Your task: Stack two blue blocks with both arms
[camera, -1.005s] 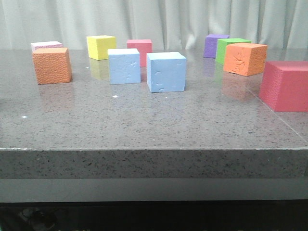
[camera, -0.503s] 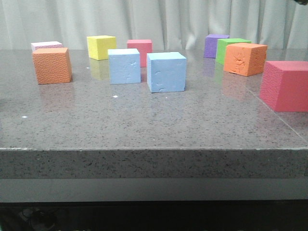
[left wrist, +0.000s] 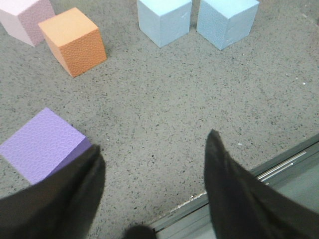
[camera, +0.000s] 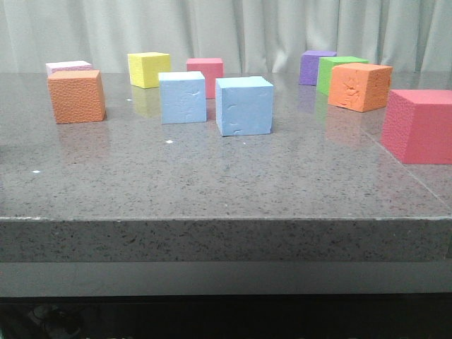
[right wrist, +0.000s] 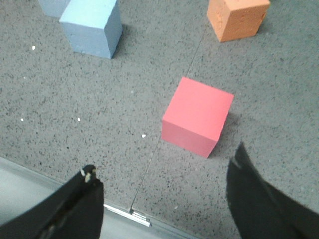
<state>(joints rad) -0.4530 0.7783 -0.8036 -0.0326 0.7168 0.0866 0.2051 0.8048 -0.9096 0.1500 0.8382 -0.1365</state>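
Two pale blue blocks stand side by side on the grey table, apart from each other: the left one (camera: pixel 182 97) a little farther back, the right one (camera: pixel 244 106) nearer. Both show in the left wrist view (left wrist: pixel 164 20) (left wrist: pixel 227 20). The right wrist view shows one whole blue block (right wrist: pixel 92 25) and a corner of the other (right wrist: pixel 52 6). My left gripper (left wrist: pixel 154 142) hangs open over the table's front edge, well short of them, nothing between its fingers. My right gripper (right wrist: pixel 165 158) is open too, empty, near the front edge. Neither gripper shows in the front view.
A purple cube (left wrist: pixel 42 144) lies beside the left gripper's finger. A red cube (right wrist: pixel 198 115) sits just ahead of the right gripper. Orange (camera: pixel 76 96), pale pink (camera: pixel 68 67), yellow (camera: pixel 148 68), pink (camera: pixel 205 74), purple (camera: pixel 314 66), green (camera: pixel 337 70) and orange (camera: pixel 359 86) cubes ring the blue ones.
A small dark shape that showed at the top right corner of the front view half a second ago is gone. No block has moved.
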